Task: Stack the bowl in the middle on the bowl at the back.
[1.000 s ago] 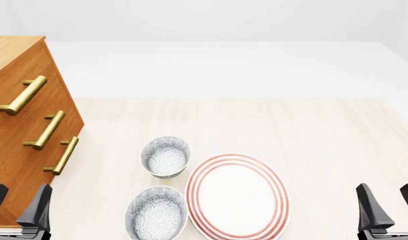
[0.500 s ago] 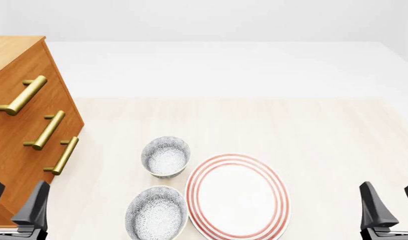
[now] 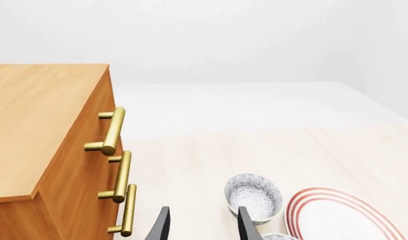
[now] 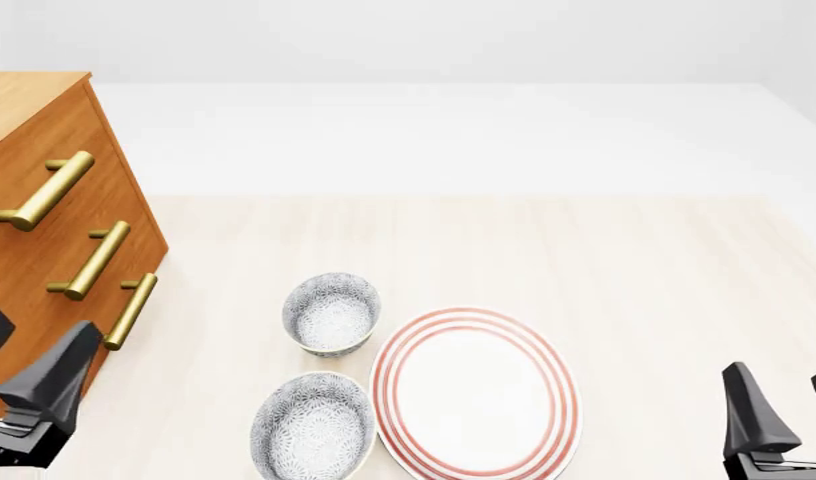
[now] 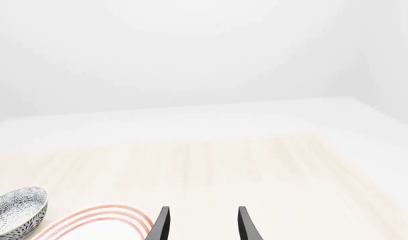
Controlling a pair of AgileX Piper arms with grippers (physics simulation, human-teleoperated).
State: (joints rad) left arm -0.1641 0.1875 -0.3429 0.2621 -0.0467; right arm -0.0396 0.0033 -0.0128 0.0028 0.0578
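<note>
Sitting upright, mouth up, the bowl in the middle (image 4: pixel 315 430) is resting on the pale wood-grain worktop (image 4: pixel 648 280), touching the red-ringed plate (image 4: pixel 475 392); round, speckled grey-and-white. Its twin (image 4: pixel 332 313) is standing just behind. Left fingers (image 4: pixel 28 365), spread and empty, are swinging forward; right fingers (image 4: pixel 782 410) are parted, empty

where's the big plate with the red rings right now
In the front view, the large round white plate with red rings lies flat near the table's front edge, right of both small grey speckled bowls.
</note>
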